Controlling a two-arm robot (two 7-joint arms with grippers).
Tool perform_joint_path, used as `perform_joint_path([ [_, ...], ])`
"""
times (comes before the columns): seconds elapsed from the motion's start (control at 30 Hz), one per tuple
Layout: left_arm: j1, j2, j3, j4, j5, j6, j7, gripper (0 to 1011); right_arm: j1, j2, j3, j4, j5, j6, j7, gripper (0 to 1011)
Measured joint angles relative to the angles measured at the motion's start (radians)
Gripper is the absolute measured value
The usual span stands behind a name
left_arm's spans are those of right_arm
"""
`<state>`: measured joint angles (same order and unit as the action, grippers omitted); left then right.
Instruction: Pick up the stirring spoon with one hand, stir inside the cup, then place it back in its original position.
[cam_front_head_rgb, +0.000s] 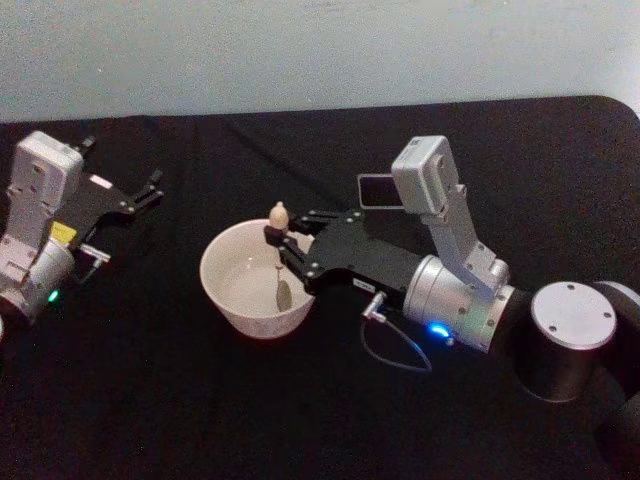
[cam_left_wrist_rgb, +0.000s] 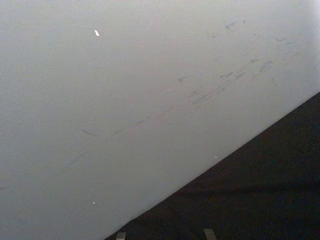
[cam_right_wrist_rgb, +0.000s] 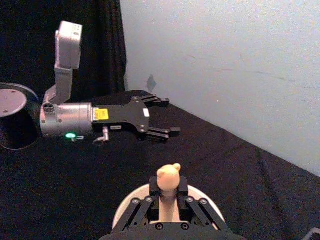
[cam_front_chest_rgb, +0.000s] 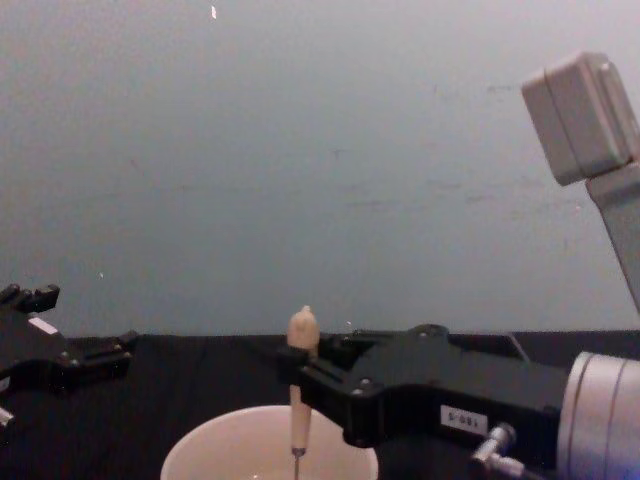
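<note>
My right claw (cam_front_head_rgb: 280, 248) grips the stirring spoon (cam_front_head_rgb: 279, 214) upright; too wide a stir could tip the cup (cam_front_head_rgb: 255, 322) beneath. Left claw (cam_front_head_rgb: 150, 190) idles, wide.

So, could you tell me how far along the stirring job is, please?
Done: the stirring spoon is picked up, out of the dark holder. In hand: the right gripper holds it upright, bowl down inside the cup. To do: stirring with it in the cup. The left gripper sits parked, open.
</note>
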<state>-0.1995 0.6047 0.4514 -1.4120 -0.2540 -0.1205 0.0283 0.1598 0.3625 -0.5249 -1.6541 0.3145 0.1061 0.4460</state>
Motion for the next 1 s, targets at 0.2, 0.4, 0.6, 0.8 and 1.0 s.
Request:
perform_joint_path([
  [0.2,0.000,0.000,0.000,0.000,0.000,0.000,0.000,1001,0.010,-0.012,-0.017,0.005,0.001,0.002,0.002,201],
  [0.4,0.000,0.000,0.000,0.000,0.000,0.000,0.000,1001,0.027,-0.028,-0.033,0.027,-0.006,0.002,0.001,201],
  [0.6,0.000,0.000,0.000,0.000,0.000,0.000,0.000,1001,0.053,-0.054,-0.045,0.063,-0.023,0.000,-0.010,201],
  [0.8,0.000,0.000,0.000,0.000,0.000,0.000,0.000,1001,0.071,-0.076,-0.041,0.089,-0.031,-0.001,-0.025,201],
  [1.0,0.000,0.000,0.000,0.000,0.000,0.000,0.000,1001,0.082,-0.088,-0.026,0.108,-0.037,-0.001,-0.042,201],
])
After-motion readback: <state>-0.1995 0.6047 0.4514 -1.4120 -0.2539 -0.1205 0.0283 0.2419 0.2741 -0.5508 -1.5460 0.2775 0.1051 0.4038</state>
